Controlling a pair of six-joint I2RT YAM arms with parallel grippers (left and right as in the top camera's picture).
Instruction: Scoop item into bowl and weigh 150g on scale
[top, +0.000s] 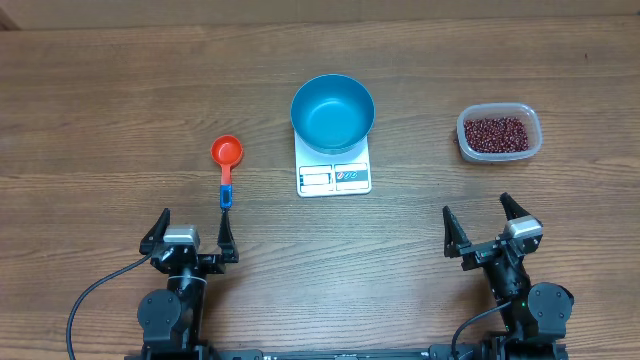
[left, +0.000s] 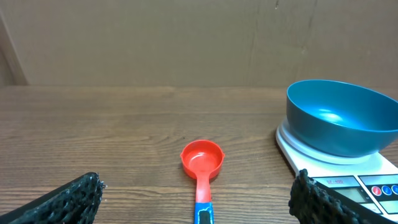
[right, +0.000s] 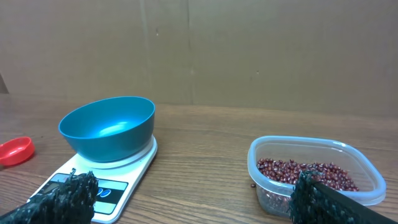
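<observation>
At the overhead frame's lower left, my left fingers (top: 227, 240), wide open and empty like my right fingers (top: 450, 235), sit just below the scoop (top: 226, 172), its handle pointing at them.

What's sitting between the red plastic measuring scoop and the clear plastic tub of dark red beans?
The round blue bowl, standing on the small flat white scale, lies between them; the overhead view shows this best.

No text can be read anywhere — the only print is on the scale (top: 334, 176), at the centre of the overhead frame, as small blue markings along its front edge. They are too small and blurred to read in every view.
</observation>
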